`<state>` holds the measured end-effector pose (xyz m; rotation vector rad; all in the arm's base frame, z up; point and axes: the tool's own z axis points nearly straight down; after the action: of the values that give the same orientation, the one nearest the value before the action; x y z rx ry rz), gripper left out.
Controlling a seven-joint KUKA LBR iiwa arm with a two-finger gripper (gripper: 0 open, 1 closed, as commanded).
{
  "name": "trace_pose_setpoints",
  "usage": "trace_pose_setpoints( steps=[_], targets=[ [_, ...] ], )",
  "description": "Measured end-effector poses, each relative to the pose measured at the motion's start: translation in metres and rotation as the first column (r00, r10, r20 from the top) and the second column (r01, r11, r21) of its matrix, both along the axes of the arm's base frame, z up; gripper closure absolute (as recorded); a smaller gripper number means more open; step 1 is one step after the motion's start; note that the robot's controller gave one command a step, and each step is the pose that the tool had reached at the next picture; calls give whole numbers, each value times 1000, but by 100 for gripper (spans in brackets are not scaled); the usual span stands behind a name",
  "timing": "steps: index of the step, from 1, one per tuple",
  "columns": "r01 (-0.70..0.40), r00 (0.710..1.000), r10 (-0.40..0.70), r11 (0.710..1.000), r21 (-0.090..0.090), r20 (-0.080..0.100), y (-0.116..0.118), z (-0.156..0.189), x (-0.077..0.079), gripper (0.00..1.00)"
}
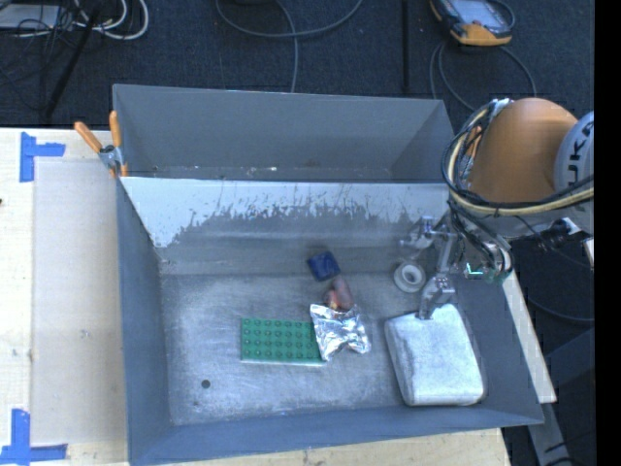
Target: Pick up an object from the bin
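Sponge (437, 357), pale grey and oblong, lies nearest to us, in the right front corner of the bin (194, 396). Left of it, about mid-floor, we see a flat green studded plate (279, 341), and touching the plate's right edge a crumpled wad of foil (340, 330). Just behind the foil sits a small brownish lump (339, 295), and a little farther back a small blue block (323, 264).

To the right of these, near the back slope, a pale ring (408, 277) lies flat. The gripper (432, 304) hangs just beside the ring, with its tip at the sponge's far left edge. We cannot tell whether it touches the sponge, nor whether it is spread wide or drawn narrow. Nothing shows in its hold. Behind it the wrist rises over the bin's right wall, wrapped in cables (466, 202) and capped by an orange cover (519, 149).
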<state>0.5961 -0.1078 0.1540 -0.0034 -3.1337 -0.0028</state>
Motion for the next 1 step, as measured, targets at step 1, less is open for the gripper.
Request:
trace_pose_setpoints(
  steps=[1],
  targets=[
    [-68, 998, 68, 998, 0, 7, 64, -78, -34, 0]
  ],
)
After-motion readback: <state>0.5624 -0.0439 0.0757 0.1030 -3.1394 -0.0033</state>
